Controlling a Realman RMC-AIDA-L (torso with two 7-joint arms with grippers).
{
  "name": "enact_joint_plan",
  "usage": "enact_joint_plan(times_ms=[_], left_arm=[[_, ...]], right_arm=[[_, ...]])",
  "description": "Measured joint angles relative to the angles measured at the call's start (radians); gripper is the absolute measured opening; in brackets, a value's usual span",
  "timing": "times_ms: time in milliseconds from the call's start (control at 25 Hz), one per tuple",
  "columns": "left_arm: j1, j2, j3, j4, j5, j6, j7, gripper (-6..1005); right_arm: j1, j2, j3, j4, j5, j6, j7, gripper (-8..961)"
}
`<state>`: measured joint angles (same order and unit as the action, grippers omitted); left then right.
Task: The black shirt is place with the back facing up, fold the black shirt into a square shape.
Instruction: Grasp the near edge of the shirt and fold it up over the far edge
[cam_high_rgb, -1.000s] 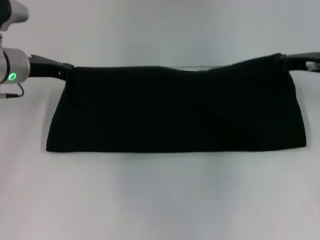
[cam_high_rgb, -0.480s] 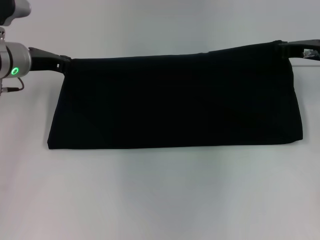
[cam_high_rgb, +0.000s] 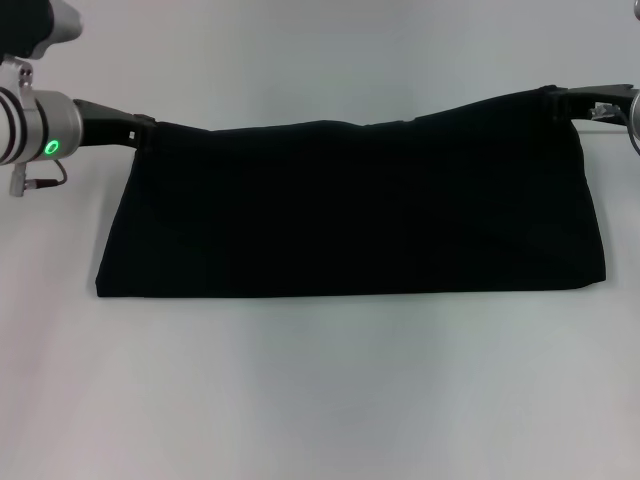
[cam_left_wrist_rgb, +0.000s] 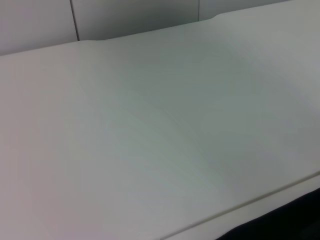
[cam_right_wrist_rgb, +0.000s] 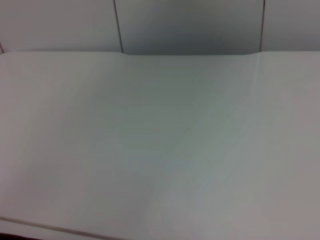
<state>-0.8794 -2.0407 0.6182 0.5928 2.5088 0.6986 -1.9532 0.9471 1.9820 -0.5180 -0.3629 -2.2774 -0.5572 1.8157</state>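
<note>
White table (cam_high_rgb: 320, 400), bare along the near edge. Black shirt (cam_high_rgb: 350, 220) spread as a long band across the middle, near hem flat on the table, far edge lifted and sagging slightly between two held corners. Left gripper (cam_high_rgb: 140, 130) clamped on the far corner toward the left edge; right gripper (cam_high_rgb: 556, 100) clamped on the far corner toward the right edge. Judged stage: lengthwise fold apparently in hand, band still far wider than deep, so crosswise folds remaining before a square. Lettering not visible; layers within the cloth indistinguishable. Fingertips buried in fabric. Wrist views limited to bare table and a dark sliver of cloth at one corner.
</note>
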Motion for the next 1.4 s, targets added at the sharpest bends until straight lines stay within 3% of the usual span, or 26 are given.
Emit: enact_joint_plan(times_ms=[400,800,1040,1240,1400], left_arm=[[-0.013,-0.015,0.012,-0.025,0.005,-0.048,0.003,52],[-0.016,-0.024,0.043,-0.045,0.003,-0.11,-0.043,67],[-0.009,-0.037,0.042,-0.055,-0.001,-0.225,-0.044,76],[-0.005,-0.043,0.034,-0.044,-0.003,-0.24,-0.086,249],[0.027,-0.049,0.036,0.01,-0.003,-0.154,-0.143,409]], right_arm=[[0.004,0.014,-0.01,-0.004,0.002,0.013,-0.009,43],[0.001,0.007,-0.009,-0.008,0.041,-0.024,0.007,73],[-0.009,0.008,-0.004,-0.043,0.042,-0.034,0.017,211],[-0.02,0.0,-0.006,-0.055,0.051,-0.061,0.046,343],[-0.045,-0.008,-0.009,-0.085,0.052,-0.164,0.086,505]])
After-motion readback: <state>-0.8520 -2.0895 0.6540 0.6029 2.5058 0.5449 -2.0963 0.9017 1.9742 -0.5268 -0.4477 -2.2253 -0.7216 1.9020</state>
